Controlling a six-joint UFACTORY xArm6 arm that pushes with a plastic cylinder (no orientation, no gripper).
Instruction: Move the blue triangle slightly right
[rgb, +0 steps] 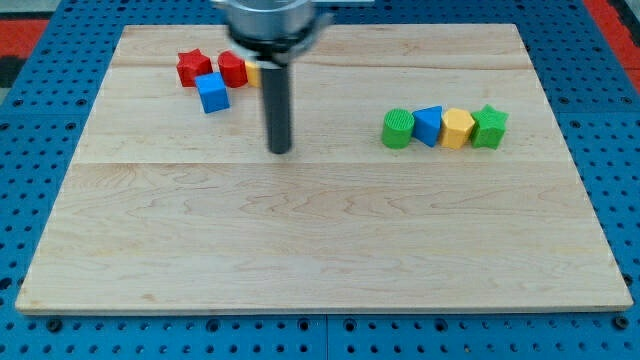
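Tip moving clear of all blocks; blue triangle (428, 126) in the right-hand row

My tip (280, 150) is moving over the wooden board (320, 240) left of centre, touching no block; the rod carries no fingers, so nothing is held or clamped. At the view's right four blocks stand in a close row: a green cylinder (397, 129), the blue triangle, a yellow hexagon-like block (458, 128) and a green star (489, 127) (each touching or just beside its neighbour). The triangle lies well apart from the tip, to its right. At the view's top left sit a red star (193, 67), a second red block (232, 68), a blue cube (212, 92) and a yellow block (254, 72) mostly hidden behind the rod
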